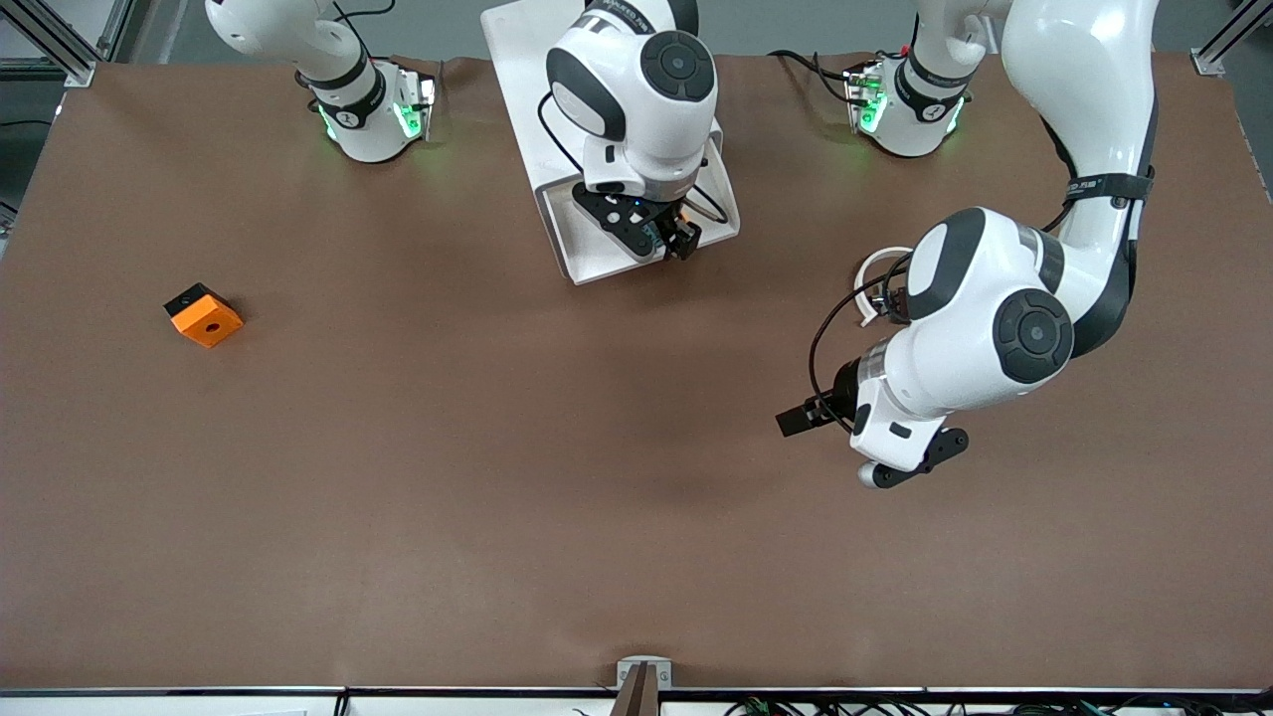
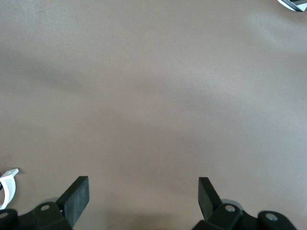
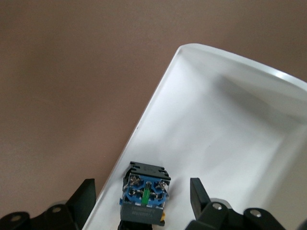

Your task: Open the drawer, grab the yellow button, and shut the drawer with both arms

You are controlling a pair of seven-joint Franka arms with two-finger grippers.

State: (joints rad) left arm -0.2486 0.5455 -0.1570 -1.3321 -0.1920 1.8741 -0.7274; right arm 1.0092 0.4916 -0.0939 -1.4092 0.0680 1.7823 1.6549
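Orange block: at the left of the front view, alone on the brown desk, with one black side and a small hole on top.

Right arm base: in the upper left of the front view, with green lights.

Drawer: a white tray pulled out of the white cabinet, in the upper middle of the front view. In the right wrist view its rim runs across the frame in a slant, with the white floor on one side and the desk on the other.

Right tool: down in the open drawer, near its front rim. In the right wrist view its two black fingers stand one on each side of the button, with space on both sides, so they are not touching it.

Button: on the drawer floor close to the rim, between the fingers of the right tool. The blue base with screws and a black body show.

Left tool: at the lower right of the front view, over bare desk, well apart from the drawer. Its fingers are wide apart with nothing between them.

White clip: a small piece at the left edge of the left wrist view.
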